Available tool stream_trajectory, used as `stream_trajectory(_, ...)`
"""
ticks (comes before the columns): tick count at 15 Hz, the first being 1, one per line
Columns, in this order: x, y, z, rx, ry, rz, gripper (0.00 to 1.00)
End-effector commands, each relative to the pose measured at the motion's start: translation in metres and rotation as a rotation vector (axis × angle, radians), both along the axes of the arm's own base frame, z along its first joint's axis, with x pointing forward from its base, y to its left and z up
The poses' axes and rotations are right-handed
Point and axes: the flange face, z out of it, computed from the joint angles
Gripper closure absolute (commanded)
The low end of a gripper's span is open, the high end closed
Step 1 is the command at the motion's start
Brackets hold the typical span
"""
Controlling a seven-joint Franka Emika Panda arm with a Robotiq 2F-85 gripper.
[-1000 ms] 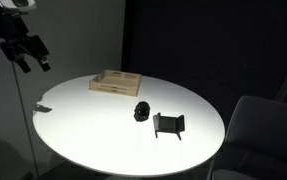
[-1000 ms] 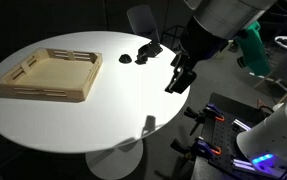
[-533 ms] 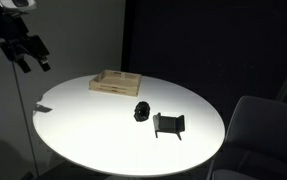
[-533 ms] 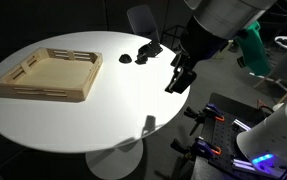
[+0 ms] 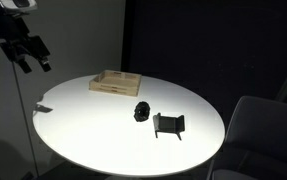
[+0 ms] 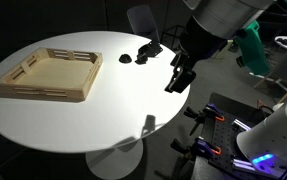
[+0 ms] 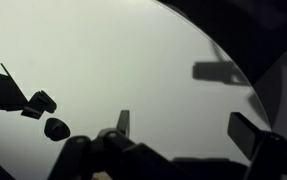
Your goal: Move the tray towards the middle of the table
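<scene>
The chief risk lies in the long reach ahead: the claw (image 6: 176, 84) hangs in the air off the right edge of the worktop (image 6: 113, 110), well apart from the tray (image 6: 48, 75), which sits on the left part of the white top close to its rim. In an exterior view the tray (image 5: 115, 82) lies at the back of the worktop (image 5: 93, 125), with the claw (image 5: 37, 61) high up and further left, beyond the edge. A careless sweep across could clip the black bracket (image 5: 168, 124) or the black roundish object (image 5: 141, 111), which stand apart from the tray nearer the middle, and knock them over or off. The tray's rims are low and the tray is shallow, so a pinch on a rim may well slip, and a push placed off-centre would probably swivel the tray rather than slide it. Because it lies so near the rim, a shove in the wrong direction could tip it off the worktop. Coming down too low might also jam the fingertips against the top. The wrist view shows the claw (image 7: 183, 126) released, its fingers (image 7: 123, 121) spread wide with nothing between them, over bare white worktop (image 7: 133, 60); the two small black things appear at the left there, and the tray is almost wholly out of that view.
</scene>
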Motion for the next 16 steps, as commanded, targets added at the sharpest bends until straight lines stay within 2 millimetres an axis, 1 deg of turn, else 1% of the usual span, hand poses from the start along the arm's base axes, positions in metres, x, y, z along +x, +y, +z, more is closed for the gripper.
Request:
stream_trajectory(1,0.023,-0.004,0.007,0.013,-0.014,0.030,0.00)
stream_trajectory(5,0.052,-0.010,0.017,0.060,-0.059,0.069,0.00)
stream_trajectory(10,0.096,-0.023,0.029,0.152,-0.095,0.103,0.00)
stream_trajectory(16,0.149,-0.044,0.031,0.216,-0.116,0.127,0.00)
